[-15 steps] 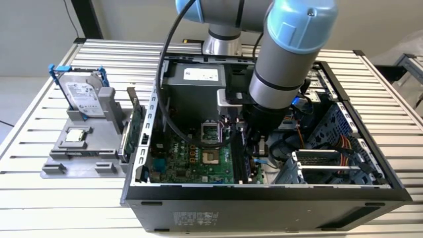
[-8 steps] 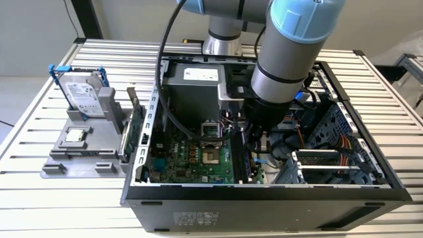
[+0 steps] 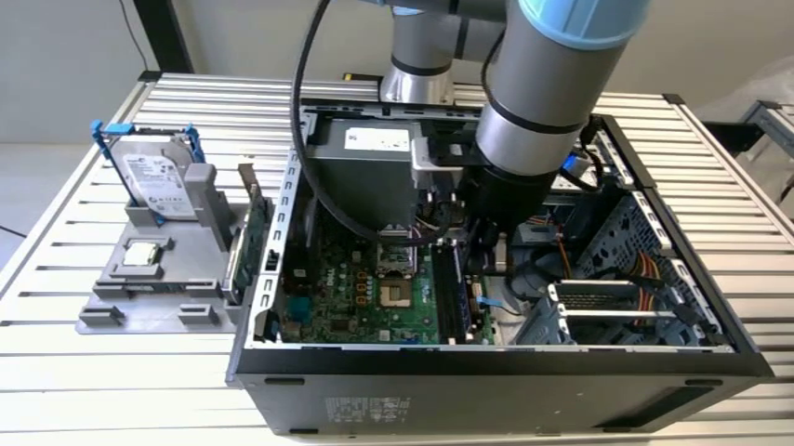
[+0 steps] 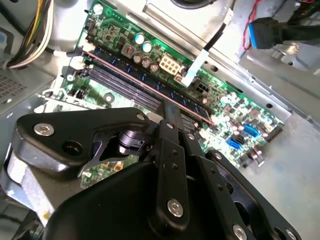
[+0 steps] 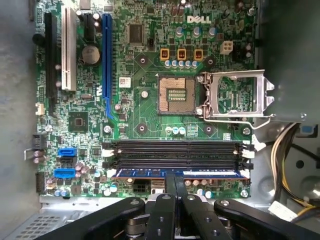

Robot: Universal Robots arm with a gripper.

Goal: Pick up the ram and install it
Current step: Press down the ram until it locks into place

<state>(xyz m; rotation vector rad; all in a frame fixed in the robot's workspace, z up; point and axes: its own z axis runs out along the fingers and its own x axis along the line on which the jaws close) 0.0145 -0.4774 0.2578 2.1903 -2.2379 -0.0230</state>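
The ram (image 5: 210, 173) is a long blue-green stick that stands on edge in the memory slot nearest my gripper, level along the slot. In the second wrist view the ram (image 4: 125, 74) shows as a thin top edge running along the black slots. My gripper (image 5: 175, 178) sits over the stick's middle, its two black fingers (image 5: 170, 192) close together and shut on the stick's upper edge. In the second wrist view my gripper (image 4: 170, 116) meets the ram at the same spot. In the exterior view the arm reaches down into the open computer case (image 3: 496, 372).
Three empty black memory slots (image 5: 175, 148) lie beside the ram. The open processor socket (image 5: 176, 95) and its raised metal frame (image 5: 235, 97) are beyond them. Cable bundles (image 5: 285, 165) hang near the slot ends. Outside the case stand a hard drive (image 3: 155, 177) and a green card (image 3: 255, 246).
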